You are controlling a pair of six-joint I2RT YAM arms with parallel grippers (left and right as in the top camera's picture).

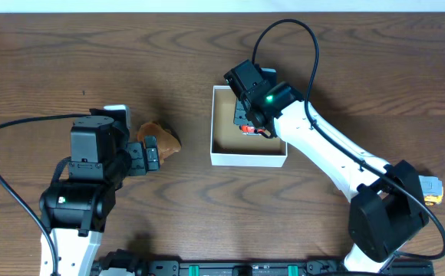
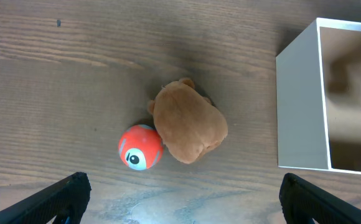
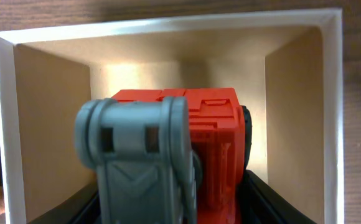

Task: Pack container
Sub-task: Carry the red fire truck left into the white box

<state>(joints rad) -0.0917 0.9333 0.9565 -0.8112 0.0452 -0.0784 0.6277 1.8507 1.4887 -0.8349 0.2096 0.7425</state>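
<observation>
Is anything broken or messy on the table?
No, nothing stands out. The right gripper holds a red toy vehicle inside the container, which looks undamaged. The brown plush and orange ball lie touching outside it, below the open left gripper. Nothing is spilled.

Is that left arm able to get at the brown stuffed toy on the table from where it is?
Probably yes. The left hand is open right beside the stuffed toy, with nothing in between. Only the orange ball touches the toy's side, and it might get nudged.
</observation>
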